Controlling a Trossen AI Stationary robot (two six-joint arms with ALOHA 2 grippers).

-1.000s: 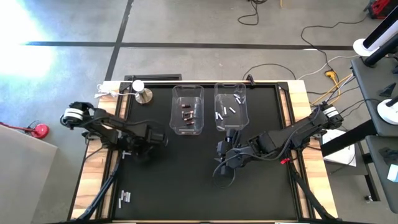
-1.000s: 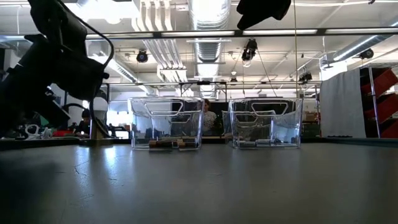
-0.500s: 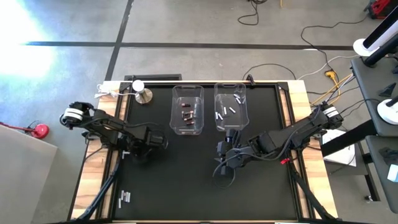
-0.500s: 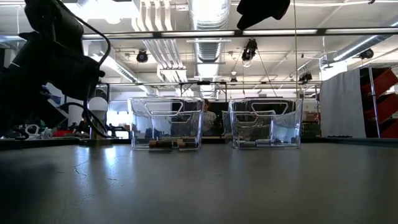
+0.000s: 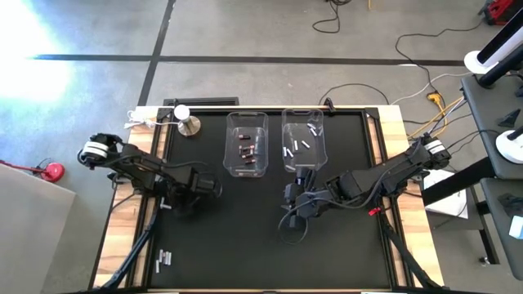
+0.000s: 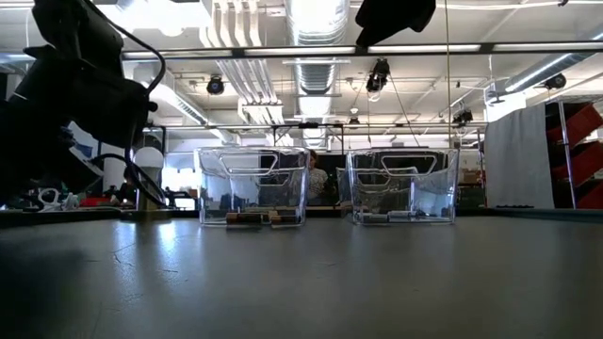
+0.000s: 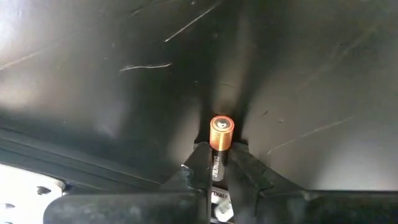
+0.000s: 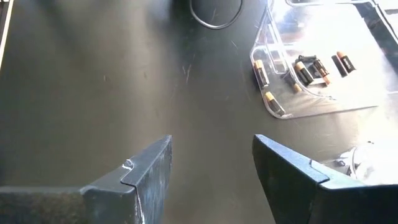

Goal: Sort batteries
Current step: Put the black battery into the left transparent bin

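From above, two clear plastic bins stand side by side on the matte black tabletop. The left bin holds dark, reddish batteries; the right bin holds white ones. The left gripper hangs left of and nearer than the left bin; the right gripper hangs just in front of the right bin. A few white batteries lie loose far from the bins, at the tabletop's near left. A round silver knob stands left of the left bin.

At tabletop level, both bins are glossy, see-through boxes with batteries on their floors.

In the left wrist view, the fingers pinch a dark cylindrical battery with a copper end.

In the right wrist view, the flat dark fingers are spread, empty, facing the left bin.
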